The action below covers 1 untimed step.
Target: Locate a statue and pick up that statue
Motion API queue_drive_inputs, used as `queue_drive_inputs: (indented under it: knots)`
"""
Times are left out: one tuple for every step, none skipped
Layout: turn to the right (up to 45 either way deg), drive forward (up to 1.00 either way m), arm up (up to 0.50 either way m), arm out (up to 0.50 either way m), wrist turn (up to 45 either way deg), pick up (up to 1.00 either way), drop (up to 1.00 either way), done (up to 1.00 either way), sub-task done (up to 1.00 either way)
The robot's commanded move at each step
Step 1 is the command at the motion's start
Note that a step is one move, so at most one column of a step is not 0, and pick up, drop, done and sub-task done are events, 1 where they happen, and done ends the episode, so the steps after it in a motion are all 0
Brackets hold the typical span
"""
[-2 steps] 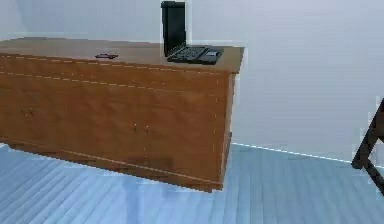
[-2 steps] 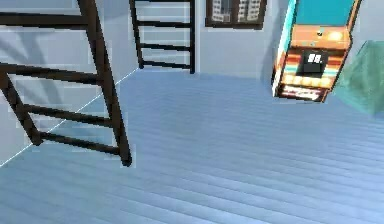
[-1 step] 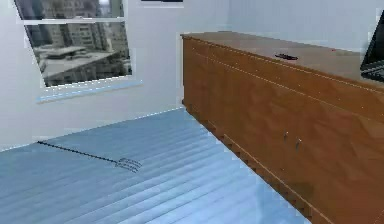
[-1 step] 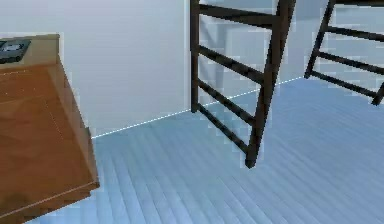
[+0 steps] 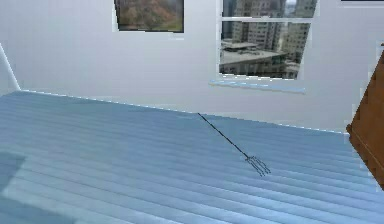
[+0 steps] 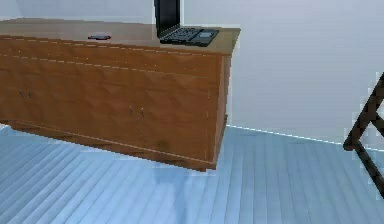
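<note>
looking step, with no grabbing yet. cannot tell where the statue is. cannot tell how the gripper stands either.

in the forward view: blue plank floor (image 5: 90, 160) across the lower frame, white wall (image 5: 70, 55) above it. picture (image 5: 148, 14) at the top middle of the wall. window (image 5: 262, 40) at the upper right, with tall buildings outside. long thin fork tool (image 5: 236, 146) lying flat on the floor, right of the middle. brown wood edge (image 5: 372, 125) at the far right.

in the arm side view: big brown desk (image 6: 110, 90) across the left and middle. black laptop (image 6: 183, 28) on its top, at the upper middle, lid up. small dark round thing (image 6: 98, 37) on the top too, left of the laptop, too small to name. dark wooden frame (image 6: 366, 118) at the right edge.

next, most likely: turn and drive on to see more of the room, check tabletops and shelves, then park with the arm side close to the statue.
</note>
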Motion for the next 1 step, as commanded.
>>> queue_drive_inputs:
  knots:
    - [-3.0, 0.00, 0.00, 0.00, 0.0, 0.00, 0.00, 0.00, 0.00]
